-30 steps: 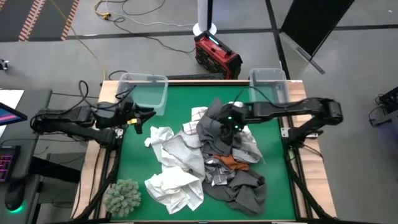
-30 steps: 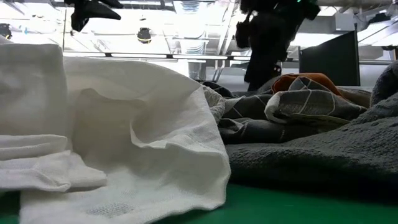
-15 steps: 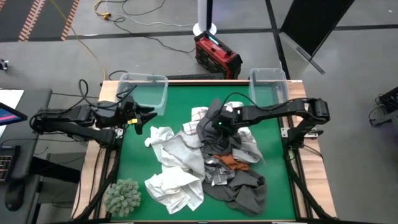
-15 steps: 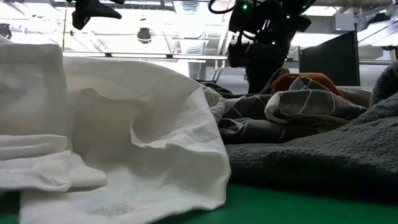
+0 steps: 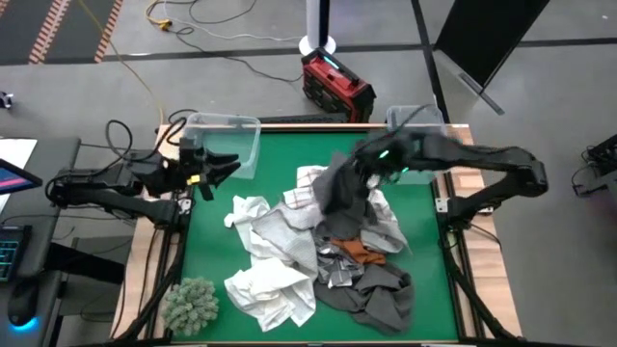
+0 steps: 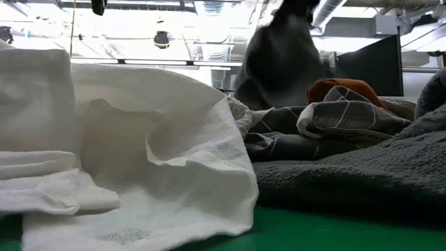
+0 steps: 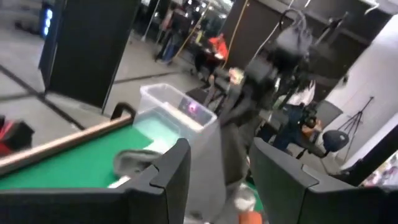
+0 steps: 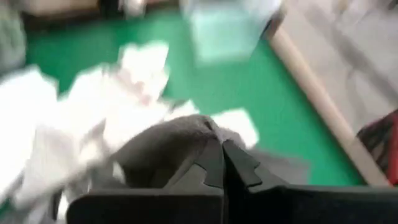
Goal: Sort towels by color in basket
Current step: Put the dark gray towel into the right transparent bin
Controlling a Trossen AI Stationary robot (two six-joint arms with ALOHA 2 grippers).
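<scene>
The green felt-topped table (image 5: 217, 260) is carrying a heap of white, grey and rust-orange cloth towels (image 5: 318, 251) at its middle. Above the heap's far edge, the right gripper (image 5: 359, 173) is pinching a dark grey towel (image 5: 337, 193), which is hanging down onto the heap. The left gripper (image 5: 227, 166), fingers spread, is hovering beside the clear plastic bin (image 5: 224, 143) at the table's far left corner.

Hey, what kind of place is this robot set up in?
Probably a robotics lab or workshop. A green table stands on a bare grey floor with loose cables, a red equipment box sits behind it, and people and a tripod show beyond.
</scene>
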